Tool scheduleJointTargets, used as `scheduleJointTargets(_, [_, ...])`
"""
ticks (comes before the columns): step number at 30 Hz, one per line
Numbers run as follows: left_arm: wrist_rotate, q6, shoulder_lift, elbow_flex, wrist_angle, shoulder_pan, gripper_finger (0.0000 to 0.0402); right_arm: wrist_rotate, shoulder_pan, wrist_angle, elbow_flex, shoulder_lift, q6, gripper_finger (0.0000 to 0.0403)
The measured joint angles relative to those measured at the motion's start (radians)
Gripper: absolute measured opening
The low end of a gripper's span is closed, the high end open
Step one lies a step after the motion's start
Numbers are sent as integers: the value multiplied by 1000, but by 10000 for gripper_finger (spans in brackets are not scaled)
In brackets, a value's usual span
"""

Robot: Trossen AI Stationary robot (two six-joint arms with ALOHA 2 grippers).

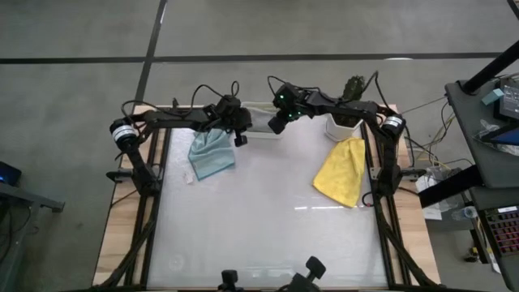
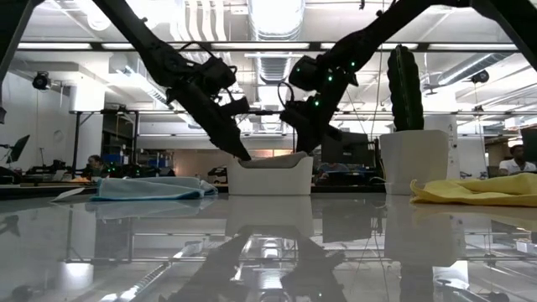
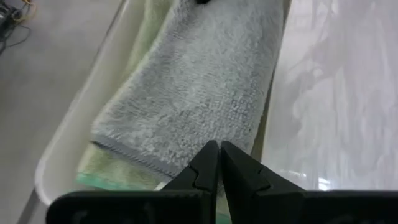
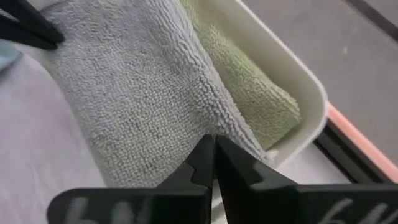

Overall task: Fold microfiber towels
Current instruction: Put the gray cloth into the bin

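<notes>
From above, both arms reach to the far edge of the table, where the white tub (image 1: 261,122) stands. The left gripper (image 1: 241,130) is at its left end and the right gripper (image 1: 277,123) at its right end, so the two are about equally near. The pale blue-grey towel (image 1: 212,154) lies flat near the left arm, and the yellow towel (image 1: 342,172) lies crumpled on the right side, next to a white pot with a cactus (image 1: 347,109).

From table height, both grippers go down into the tub (image 2: 270,176) from above, one at each end.

In the left wrist view, the fingers (image 3: 205,168) are pressed together at the near edge of the grey towel (image 3: 193,99), which lies along the tub on top of the sage green towel (image 3: 112,171). I think they press on it without gripping it, but the contact is partly hidden.

In the right wrist view, the fingers (image 4: 202,162) are also pressed together, on the grey towel's (image 4: 130,93) other end. The sage green towel (image 4: 249,93) lies beside it in the tub (image 4: 305,81). The towel's long axis runs from one gripper to the other, and the shut grippers press it down into the tub.
</notes>
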Motion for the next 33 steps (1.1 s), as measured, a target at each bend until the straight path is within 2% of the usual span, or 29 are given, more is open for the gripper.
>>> scheduleJointTargets(12, [-7,-2,-9,-3,36,-1,6,-9,23,-38,2,-109,0,9])
scheduleJointTargets(16, [-39,-4,9,-3,41,-1,6,-82,62,-41,-4,-102,-9,9])
scheduleJointTargets(22, [-42,-27,30,-4,40,-1,6,-80,93,-47,-13,-39,-9,9])
scheduleJointTargets(25, [-42,-28,33,-5,37,-2,6,-67,91,-48,-13,-21,-7,9])
scheduleJointTargets(29, [-42,-28,34,-5,20,-2,6,25,82,-49,-13,-16,-9,9])
scheduleJointTargets(33, [-42,-28,33,-5,8,-2,6,33,72,-50,-13,-15,-9,9])
